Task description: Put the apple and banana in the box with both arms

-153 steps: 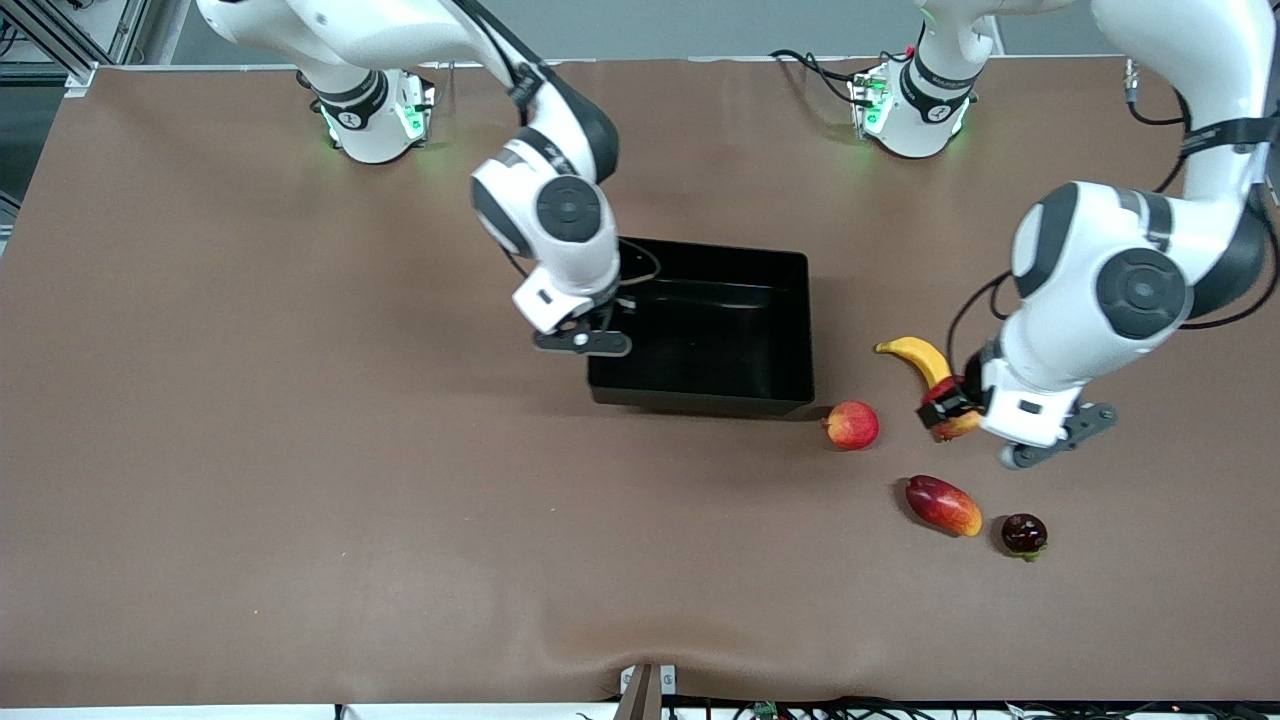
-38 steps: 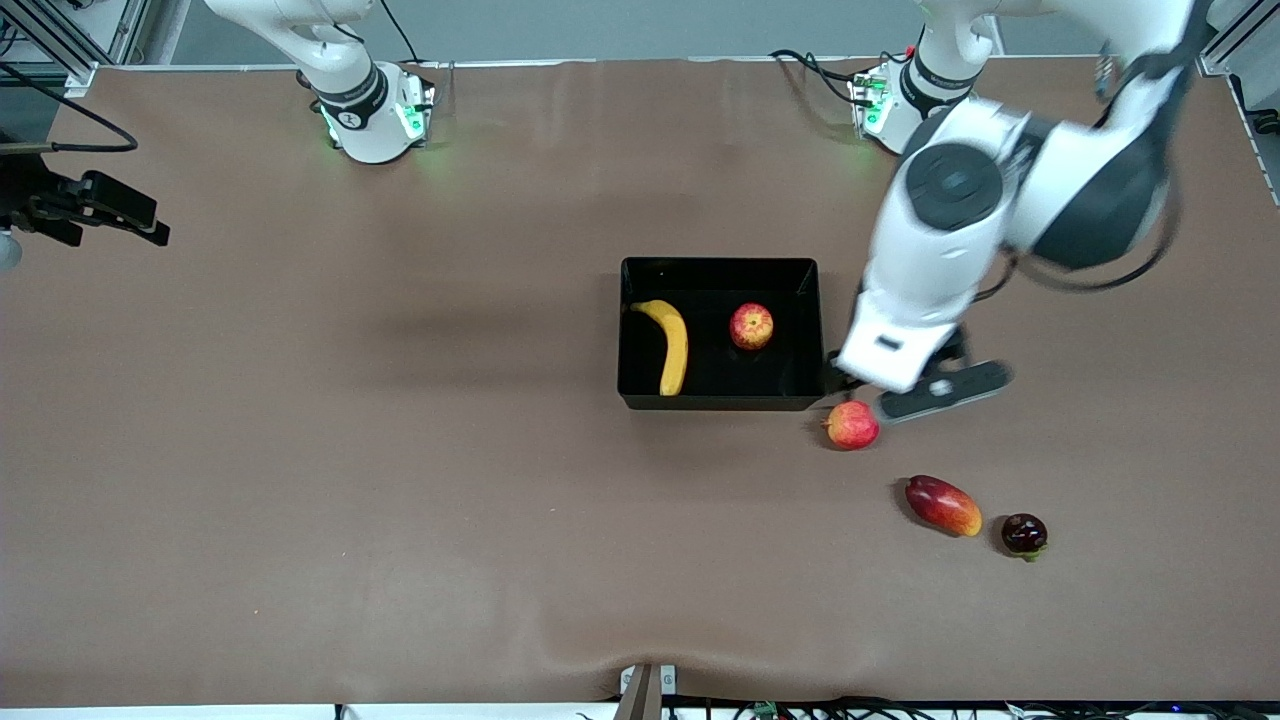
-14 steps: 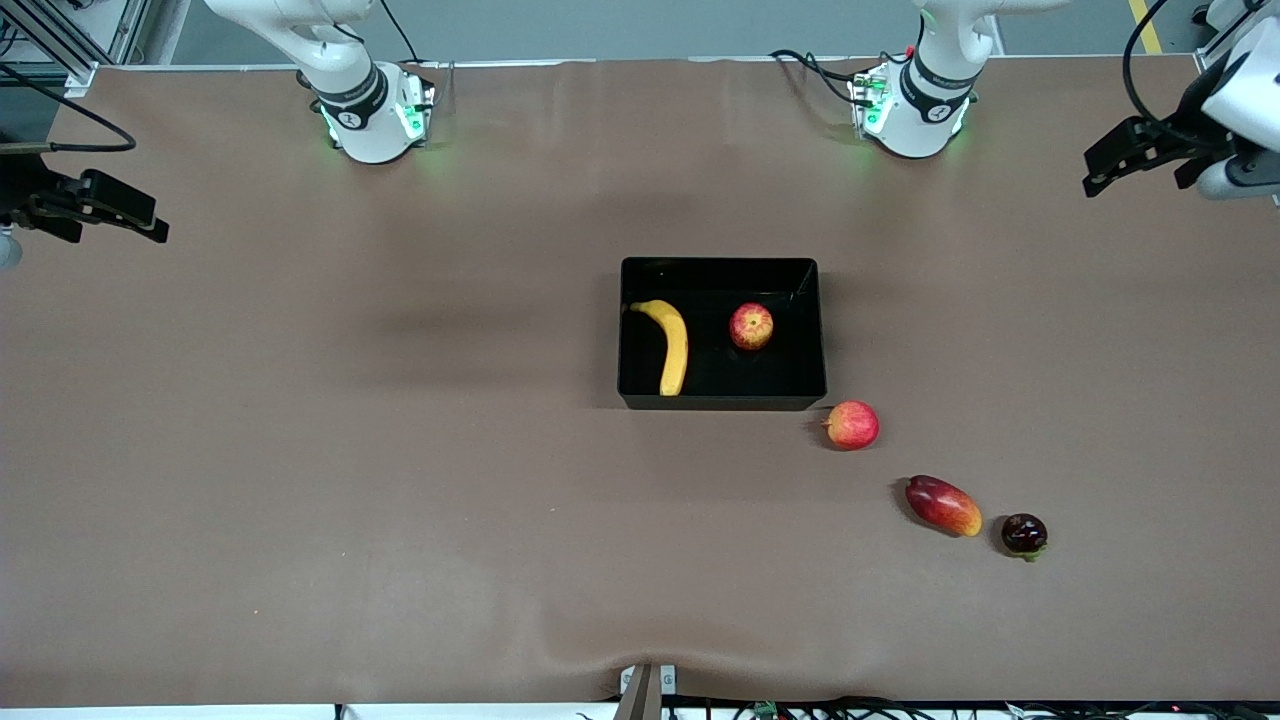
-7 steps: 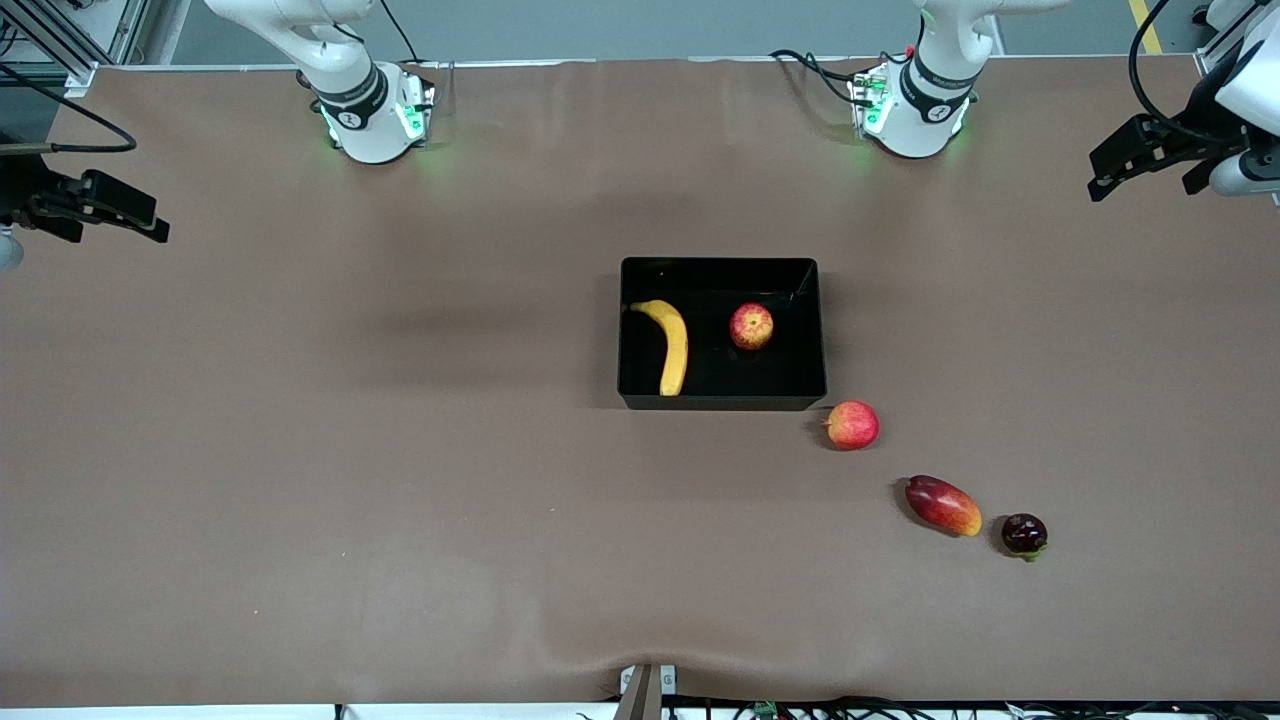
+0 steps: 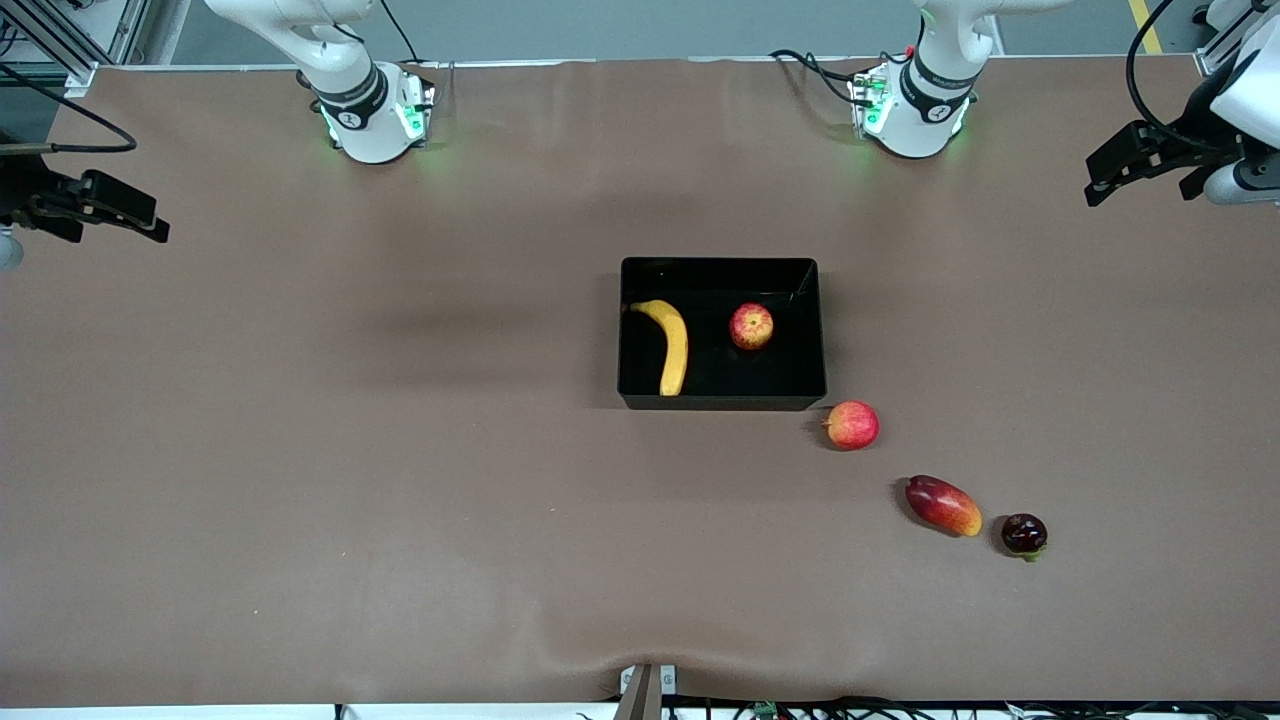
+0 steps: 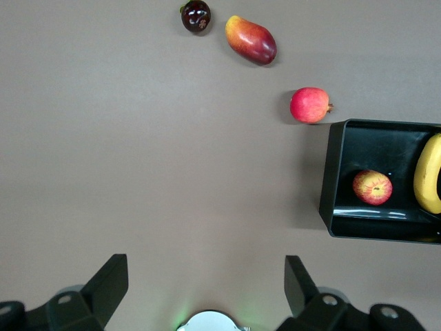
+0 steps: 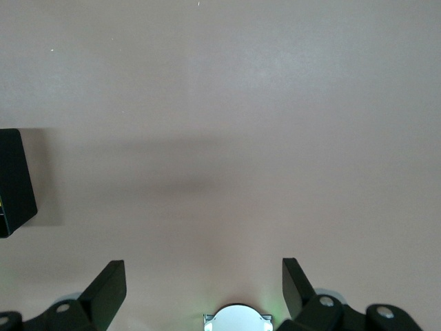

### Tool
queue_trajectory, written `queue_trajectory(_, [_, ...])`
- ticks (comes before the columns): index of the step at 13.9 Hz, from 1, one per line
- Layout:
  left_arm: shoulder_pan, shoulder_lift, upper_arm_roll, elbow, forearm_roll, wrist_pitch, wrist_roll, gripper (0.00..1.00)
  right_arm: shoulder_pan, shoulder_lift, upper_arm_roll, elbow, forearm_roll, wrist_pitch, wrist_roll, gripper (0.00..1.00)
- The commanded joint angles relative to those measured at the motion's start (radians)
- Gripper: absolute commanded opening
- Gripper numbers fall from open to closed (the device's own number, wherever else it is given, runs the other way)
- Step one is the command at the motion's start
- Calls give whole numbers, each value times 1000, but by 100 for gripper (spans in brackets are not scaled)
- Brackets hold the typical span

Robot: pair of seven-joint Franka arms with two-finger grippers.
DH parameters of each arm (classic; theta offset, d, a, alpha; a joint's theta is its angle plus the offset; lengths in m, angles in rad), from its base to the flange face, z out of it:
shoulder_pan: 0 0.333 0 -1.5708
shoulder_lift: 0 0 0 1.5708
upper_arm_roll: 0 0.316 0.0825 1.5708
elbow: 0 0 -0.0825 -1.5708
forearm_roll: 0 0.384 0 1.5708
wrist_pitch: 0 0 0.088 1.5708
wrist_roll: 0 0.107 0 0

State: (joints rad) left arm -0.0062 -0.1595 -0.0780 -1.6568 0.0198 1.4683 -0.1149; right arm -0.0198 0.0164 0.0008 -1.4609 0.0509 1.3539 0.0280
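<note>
The black box (image 5: 722, 402) stands mid-table. In it the yellow banana (image 5: 672, 345) lies toward the right arm's end, and the red apple (image 5: 751, 326) rests apart from it. The left wrist view shows the box (image 6: 331, 179), the apple (image 6: 373, 187) and part of the banana (image 6: 428, 172). My left gripper (image 5: 1145, 185) hangs open and empty over the left arm's end of the table, as the left wrist view (image 6: 207, 283) confirms. My right gripper (image 5: 110, 228) waits open and empty over the right arm's end (image 7: 203, 283), with one box corner (image 7: 14, 183) in sight.
A pomegranate lies on the brown table just off the box's near corner. Nearer the camera, toward the left arm's end, lie a red-yellow mango (image 5: 943, 505) and a small dark fruit (image 5: 1024, 534). The arm bases stand along the table's back edge.
The banana and apple, once outside, now lie in the box. The left arm has drawn back from beside the box to the table's end. Over the last second only its gripper shifted slightly.
</note>
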Motion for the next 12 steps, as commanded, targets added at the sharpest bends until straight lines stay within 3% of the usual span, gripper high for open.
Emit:
queue_trajectory(1, [6, 0, -2, 25, -5, -26, 1, 100, -6, -3, 4, 1, -2, -7, 6, 100])
queue_trajectory(12, [12, -6, -2, 31, -1, -66, 0, 100, -8, -3, 4, 1, -2, -7, 6, 100])
